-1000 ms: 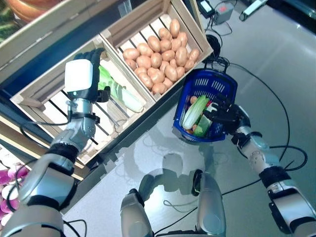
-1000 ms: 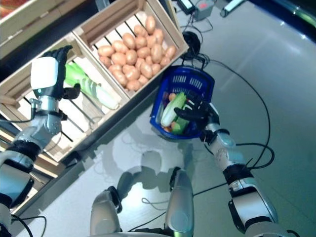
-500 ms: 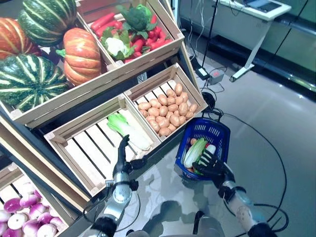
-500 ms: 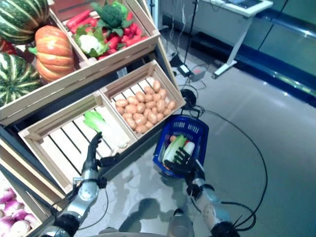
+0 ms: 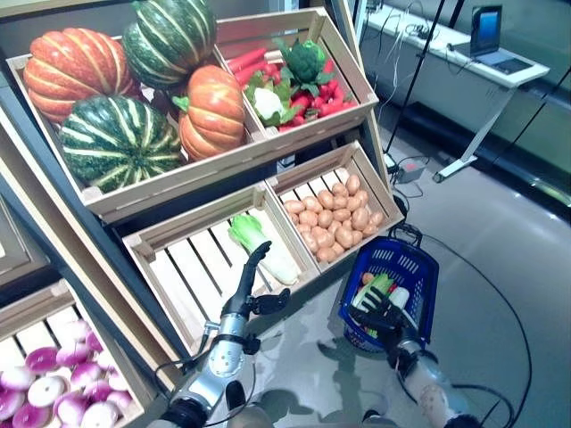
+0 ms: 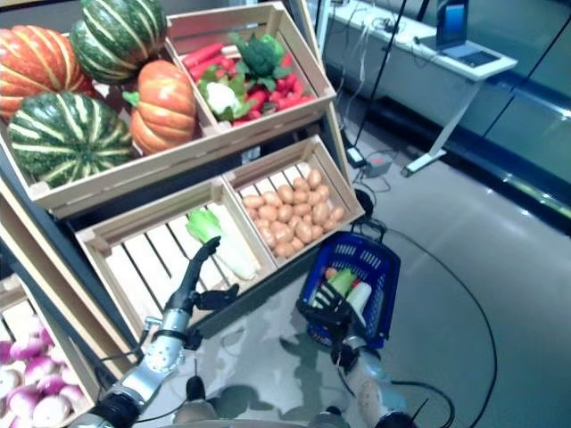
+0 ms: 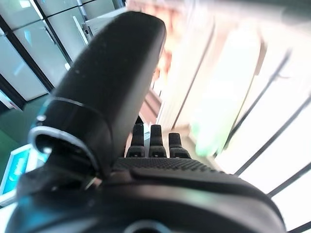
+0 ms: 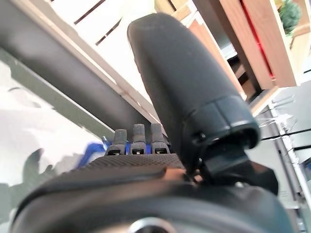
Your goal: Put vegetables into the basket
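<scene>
Partly done: blue basket (image 5: 403,276) on floor below potato crate (image 5: 335,214) already holds greens. One cabbage (image 5: 261,246) left in slatted crate (image 5: 201,267). Left robot hand (image 5: 251,283) fingers straight, empty, just before cabbage. Right robot hand (image 5: 379,312) at basket rim; open, empty.

Basket (image 5: 406,267) contents (partly behind the right hand (image 5: 379,314)), mostly hidden.

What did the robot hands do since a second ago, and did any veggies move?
Mostly the camera tipped up, so the pumpkins came into sight. The left robot hand drew back from over the cabbage to the crate's front edge, fingers straight. It took nothing. The right robot hand stayed at the blue basket, open and empty. The cabbage, the potatoes and the basket's vegetables did not move.
</scene>
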{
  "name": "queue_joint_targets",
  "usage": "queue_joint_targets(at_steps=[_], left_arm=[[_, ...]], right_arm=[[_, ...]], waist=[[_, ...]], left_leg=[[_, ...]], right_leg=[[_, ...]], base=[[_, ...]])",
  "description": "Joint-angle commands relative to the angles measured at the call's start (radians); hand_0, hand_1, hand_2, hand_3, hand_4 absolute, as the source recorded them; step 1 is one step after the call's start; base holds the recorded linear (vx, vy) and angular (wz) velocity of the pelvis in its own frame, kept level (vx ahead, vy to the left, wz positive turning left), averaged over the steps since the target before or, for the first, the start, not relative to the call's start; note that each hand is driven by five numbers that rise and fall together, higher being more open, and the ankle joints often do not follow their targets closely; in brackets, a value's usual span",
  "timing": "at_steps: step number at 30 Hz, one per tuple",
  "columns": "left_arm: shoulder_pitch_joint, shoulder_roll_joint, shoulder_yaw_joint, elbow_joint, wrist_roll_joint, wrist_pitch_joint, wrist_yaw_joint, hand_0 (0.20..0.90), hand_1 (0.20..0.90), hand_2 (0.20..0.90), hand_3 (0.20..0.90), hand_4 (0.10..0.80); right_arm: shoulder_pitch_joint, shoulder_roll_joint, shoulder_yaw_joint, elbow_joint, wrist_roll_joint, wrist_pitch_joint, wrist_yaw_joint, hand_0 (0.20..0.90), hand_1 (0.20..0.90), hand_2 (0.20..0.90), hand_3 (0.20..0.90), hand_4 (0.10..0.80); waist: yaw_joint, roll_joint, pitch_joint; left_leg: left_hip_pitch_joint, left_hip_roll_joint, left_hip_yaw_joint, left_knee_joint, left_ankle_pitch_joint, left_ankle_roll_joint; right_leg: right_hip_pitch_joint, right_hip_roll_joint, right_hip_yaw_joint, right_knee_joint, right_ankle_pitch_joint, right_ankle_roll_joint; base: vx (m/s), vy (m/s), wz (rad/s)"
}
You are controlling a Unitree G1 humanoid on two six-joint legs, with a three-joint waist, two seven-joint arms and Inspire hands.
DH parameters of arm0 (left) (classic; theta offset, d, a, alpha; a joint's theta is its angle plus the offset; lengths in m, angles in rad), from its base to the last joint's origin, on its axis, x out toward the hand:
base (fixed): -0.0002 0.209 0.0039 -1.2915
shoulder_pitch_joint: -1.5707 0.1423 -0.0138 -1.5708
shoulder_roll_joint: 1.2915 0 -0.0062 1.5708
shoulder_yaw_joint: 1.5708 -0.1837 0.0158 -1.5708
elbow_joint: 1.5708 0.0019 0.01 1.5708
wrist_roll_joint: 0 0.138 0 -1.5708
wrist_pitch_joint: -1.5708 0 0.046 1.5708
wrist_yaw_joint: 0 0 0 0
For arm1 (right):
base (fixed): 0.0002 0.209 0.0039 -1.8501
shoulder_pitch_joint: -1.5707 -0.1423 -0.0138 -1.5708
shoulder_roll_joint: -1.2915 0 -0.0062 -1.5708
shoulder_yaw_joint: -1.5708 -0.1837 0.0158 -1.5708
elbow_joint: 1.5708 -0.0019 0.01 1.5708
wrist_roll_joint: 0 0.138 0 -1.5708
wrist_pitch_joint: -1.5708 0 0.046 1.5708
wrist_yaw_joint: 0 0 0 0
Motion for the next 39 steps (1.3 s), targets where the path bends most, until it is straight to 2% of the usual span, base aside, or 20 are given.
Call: queue_joint_targets(at_steps=[1,3,4,5,7,8,10,11,13,14,16,18,19,21,24,26,29,33,34,39], left_arm=[[-0.133,0.031,-0.031,-0.106,0.029,-0.074,0.014,0.9,0.9,0.9,0.9,0.8],[-0.148,0.035,-0.046,-0.088,0.02,-0.063,-0.006,0.9,0.9,0.9,0.9,0.8],[-0.149,0.043,-0.065,-0.084,0.027,-0.049,-0.025,0.9,0.9,0.9,0.9,0.8],[-0.148,0.044,-0.066,-0.084,0.027,-0.049,-0.027,0.9,0.9,0.9,0.9,0.8],[-0.128,0.053,-0.069,-0.098,0.041,-0.041,-0.047,0.9,0.9,0.9,0.9,0.8],[-0.115,0.06,-0.068,-0.112,0.048,-0.042,-0.055,0.9,0.9,0.9,0.9,0.8],[-0.11,0.07,-0.062,-0.139,0.049,-0.032,-0.057,0.9,0.9,0.9,0.9,0.8],[-0.112,0.072,-0.058,-0.15,0.053,-0.025,-0.05,0.9,0.9,0.9,0.9,0.8],[-0.141,0.077,-0.054,-0.17,0.059,-0.014,-0.023,0.9,0.9,0.9,0.9,0.8],[-0.152,0.075,-0.056,-0.165,0.062,-0.016,-0.015,0.9,0.9,0.9,0.9,0.8],[-0.185,0.052,-0.076,-0.131,0.076,-0.034,-0.002,0.9,0.9,0.9,0.9,0.8],[-0.166,0.052,-0.071,-0.145,0.077,-0.044,0.0,0.9,0.9,0.9,0.9,0.8],[-0.133,0.058,-0.061,-0.165,0.103,-0.055,0.007,0.9,0.9,0.9,0.9,0.8],[-0.108,0.061,-0.051,-0.174,0.116,-0.057,0.005,0.9,0.9,0.9,0.9,0.8],[-0.083,0.059,-0.036,-0.175,0.12,-0.056,0.017,0.9,0.9,0.9,0.9,0.8],[-0.066,0.055,-0.023,-0.172,0.155,-0.066,0.054,0.9,0.9,0.9,0.9,0.8],[-0.05,0.06,-0.016,-0.188,0.243,-0.059,0.103,0.9,0.9,0.9,0.9,0.8],[-0.111,0.069,-0.036,-0.156,0.391,0.012,0.171,0.9,0.9,0.9,0.9,0.8],[-0.143,0.084,-0.049,-0.114,0.47,0.062,0.194,0.9,0.9,0.9,0.9,0.8],[-0.202,0.247,-0.093,0.01,0.65,0.22,0.186,0.9,0.9,0.9,0.9,0.8]], right_arm=[[-0.122,-0.015,-0.038,-0.05,0.078,-0.145,-0.008,0.9,0.9,0.9,0.9,0.8],[-0.121,-0.001,-0.039,-0.043,0.079,-0.151,-0.019,0.9,0.9,0.9,0.9,0.8],[-0.099,0.015,-0.044,-0.047,0.081,-0.15,-0.015,0.9,0.9,0.9,0.9,0.8],[-0.096,0.017,-0.043,-0.048,0.079,-0.15,-0.016,0.9,0.9,0.9,0.9,0.8],[-0.074,0.025,-0.038,-0.063,0.074,-0.14,-0.025,0.9,0.9,0.9,0.9,0.8],[-0.065,0.027,-0.033,-0.068,0.069,-0.136,-0.03,0.9,0.9,0.9,0.9,0.8],[-0.064,0.025,-0.029,-0.068,0.06,-0.126,-0.025,0.9,0.9,0.9,0.9,0.8],[-0.068,0.023,-0.027,-0.064,0.057,-0.122,-0.019,0.9,0.9,0.9,0.9,0.8],[-0.113,0.009,-0.024,-0.028,0.056,-0.126,0.008,0.9,0.9,0.9,0.9,0.8],[-0.13,0.001,-0.024,-0.01,0.056,-0.128,0.014,0.9,0.9,0.9,0.9,0.8],[-0.184,-0.022,-0.023,0.025,0.1,-0.14,-0.012,0.9,0.9,0.9,0.9,0.8],[-0.181,-0.025,-0.019,0.01,0.096,-0.154,-0.004,0.9,0.9,0.9,0.9,0.8],[-0.173,-0.033,-0.015,-0.012,0.087,-0.156,-0.016,0.9,0.9,0.9,0.9,0.8],[-0.167,-0.042,-0.024,-0.02,0.081,-0.145,-0.029,0.9,0.9,0.9,0.9,0.8],[-0.161,-0.052,-0.034,-0.028,0.063,-0.139,-0.027,0.9,0.9,0.9,0.9,0.8],[-0.156,-0.058,-0.037,-0.035,0.039,-0.123,-0.024,0.9,0.9,0.9,0.9,0.8],[-0.14,-0.08,-0.033,-0.055,0.027,-0.121,-0.029,0.9,0.9,0.9,0.9,0.8],[-0.172,-0.098,-0.03,-0.03,0.045,-0.142,-0.044,0.9,0.9,0.9,0.9,0.8],[-0.18,-0.103,-0.037,-0.017,0.057,-0.131,-0.066,0.9,0.9,0.9,0.9,0.8],[-0.138,-0.117,-0.06,-0.027,0.047,-0.094,-0.075,0.9,0.9,0.9,0.9,0.8]], waist=[[0.02,0.057,0.03],[0.021,0.058,0.025],[0.005,0.065,0.028],[0.005,0.067,0.026],[-0.013,0.079,0.031],[-0.026,0.083,0.034],[-0.044,0.083,0.038],[-0.048,0.078,0.044],[-0.057,0.07,0.066],[-0.056,0.071,0.069],[-0.056,0.075,0.058],[-0.052,0.071,0.05],[-0.051,0.069,0.033],[-0.055,0.07,0.018],[-0.066,0.075,0.001],[-0.071,0.071,0.006],[-0.065,0.073,0.023],[-0.06,0.096,0.034],[-0.064,0.1,0.027],[-0.105,0.114,-0.001]], left_leg=[[-0.033,0.041,-0.079,-0.032,-0.02,-0.037],[-0.025,0.007,-0.086,-0.034,-0.04,-0.011],[0.011,-0.017,-0.068,-0.035,-0.069,0.014],[0.012,-0.017,-0.065,-0.035,-0.07,0.016],[0.059,-0.025,-0.055,-0.059,-0.084,0.025],[0.086,-0.029,-0.051,-0.078,-0.087,0.026],[0.108,-0.029,-0.046,-0.09,-0.09,0.015],[0.115,-0.027,-0.046,-0.093,-0.089,0.003],[0.127,-0.008,-0.037,-0.096,-0.099,-0.035],[0.123,-0.001,-0.036,-0.097,-0.099,-0.038],[0.104,0.018,-0.054,-0.093,-0.084,-0.041],[0.117,0.03,-0.042,-0.092,-0.076,-0.048],[0.132,0.051,-0.022,-0.095,-0.067,-0.06],[0.138,0.059,-0.023,-0.095,-0.064,-0.064],[0.149,0.07,-0.014,-0.077,-0.068,-0.071],[0.12,0.07,-0.019,0.06,-0.095,-0.077],[0.042,0.059,-0.069,0.157,-0.083,-0.086],[0.07,0.052,-0.065,-0.009,-0.06,-0.091],[0.087,0.042,-0.062,-0.033,-0.066,-0.089],[0.153,0.034,-0.019,-0.078,-0.073,-0.082]], right_leg=[[0.078,-0.072,0.023,0.12,0.04,0.064],[0.051,-0.093,0.034,0.196,0.079,0.065],[-0.028,-0.114,0.059,0.351,0.12,0.06],[-0.042,-0.113,0.063,0.36,0.128,0.059],[-0.11,-0.081,0.09,0.421,0.119,0.046],[-0.137,-0.04,0.094,0.411,0.104,0.037],[-0.161,0.014,0.075,0.322,0.088,0.021],[-0.176,0.006,0.062,0.262,0.108,0.02],[-0.21,-0.019,0.007,0.043,0.184,0.041],[-0.208,-0.017,0.007,0.025,0.186,0.043],[-0.181,0.026,0.061,0.015,0.142,0.031],[-0.155,0.032,0.033,-0.008,0.14,0.031],[-0.116,0.053,0.006,-0.045,0.125,0.029],[-0.093,0.073,0.018,-0.076,0.123,0.023],[-0.071,0.108,0.042,-0.1,0.107,0.0],[-0.063,0.127,0.063,-0.102,0.095,-0.027],[-0.056,0.132,0.075,-0.104,0.091,-0.041],[-0.05,0.111,0.055,-0.104,0.082,-0.016],[-0.044,0.099,0.039,-0.104,0.081,-0.008],[-0.023,0.071,0.019,-0.087,0.073,0.014]], base=[[0.317,0.306,0.23],[0.307,0.297,0.16],[0.243,0.219,-0.02],[0.3,0.224,-0.06],[0.214,0.07,-0.08],[0.201,-0.017,-0.06],[0.169,-0.12,0.05],[0.105,-0.281,0.0],[0.031,-0.269,-0.06],[-0.017,-0.195,0.02],[0.07,-0.207,0.35],[0.174,-0.153,0.54],[0.209,-0.187,0.14],[0.174,-0.155,-0.19],[0.126,-0.144,-0.22],[0.068,-0.126,-0.09],[0.041,-0.027,-0.09],[0.032,0.118,0.05],[0.07,0.081,0.04],[0.156,0.117,-0.03]])
